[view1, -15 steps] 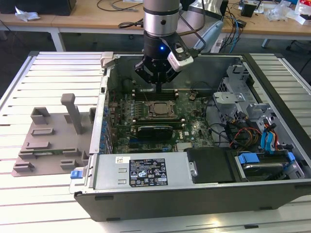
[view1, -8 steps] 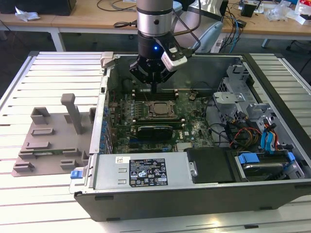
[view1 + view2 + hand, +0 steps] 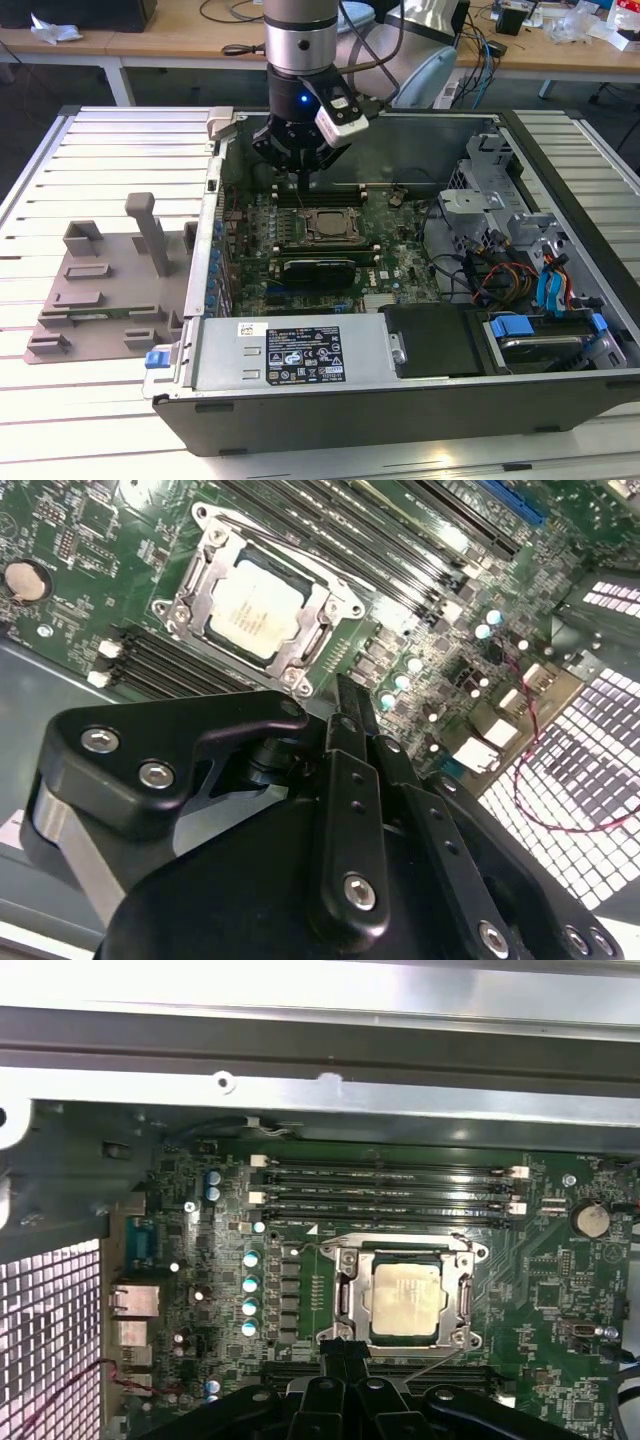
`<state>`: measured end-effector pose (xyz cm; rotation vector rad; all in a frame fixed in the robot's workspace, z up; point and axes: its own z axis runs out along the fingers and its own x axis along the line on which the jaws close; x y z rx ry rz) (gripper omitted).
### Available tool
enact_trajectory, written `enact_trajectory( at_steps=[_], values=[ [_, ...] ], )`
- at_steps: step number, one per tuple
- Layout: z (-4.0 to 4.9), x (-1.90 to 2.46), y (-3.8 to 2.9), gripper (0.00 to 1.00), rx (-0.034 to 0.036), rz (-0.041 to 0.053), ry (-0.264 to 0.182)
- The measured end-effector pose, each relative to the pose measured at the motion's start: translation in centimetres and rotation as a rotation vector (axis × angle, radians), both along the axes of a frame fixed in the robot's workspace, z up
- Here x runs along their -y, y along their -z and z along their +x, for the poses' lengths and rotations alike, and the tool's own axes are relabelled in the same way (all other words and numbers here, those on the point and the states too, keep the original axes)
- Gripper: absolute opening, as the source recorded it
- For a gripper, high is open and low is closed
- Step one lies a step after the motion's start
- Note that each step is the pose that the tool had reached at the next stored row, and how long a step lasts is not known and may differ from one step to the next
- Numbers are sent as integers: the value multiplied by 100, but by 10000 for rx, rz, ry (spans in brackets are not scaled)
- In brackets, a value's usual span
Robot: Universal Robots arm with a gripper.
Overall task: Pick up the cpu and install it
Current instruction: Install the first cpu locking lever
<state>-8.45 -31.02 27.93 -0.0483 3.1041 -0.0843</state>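
Observation:
The cpu [image 3: 328, 222] lies flat in its socket on the green motherboard [image 3: 390, 255] inside the open computer case, its silver top facing up. It also shows in both wrist views, as the cpu [image 3: 255, 605] and the cpu [image 3: 408, 1300], ringed by the socket's metal frame [image 3: 345, 1290]. My gripper [image 3: 302, 178] hangs above the board just behind the socket, toward the case's back wall. Its fingers [image 3: 350, 715] are pressed together with nothing between them, and the gripper [image 3: 340, 1345] is apart from the chip.
Memory slots [image 3: 390, 1185] run beside the socket. A long black card [image 3: 318, 268] lies in front of it. The power supply [image 3: 300, 355] sits at the case front, and drive bays with cables [image 3: 520, 260] fill the exterior view's right. A grey fixture [image 3: 110, 280] rests on the slatted table.

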Motion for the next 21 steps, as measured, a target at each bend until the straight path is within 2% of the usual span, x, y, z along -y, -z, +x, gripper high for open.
enact_trajectory(
  at_steps=[9,11,13,18,21],
  values=[
    [-173,-9,1,11,0,0,0],
    [-216,-45,2,11,0,3,0],
    [-251,-83,6,11,3,136,1],
    [-278,-150,56,11,0,176,1],
    [-280,-218,104,11,1,220,0]
  ],
)
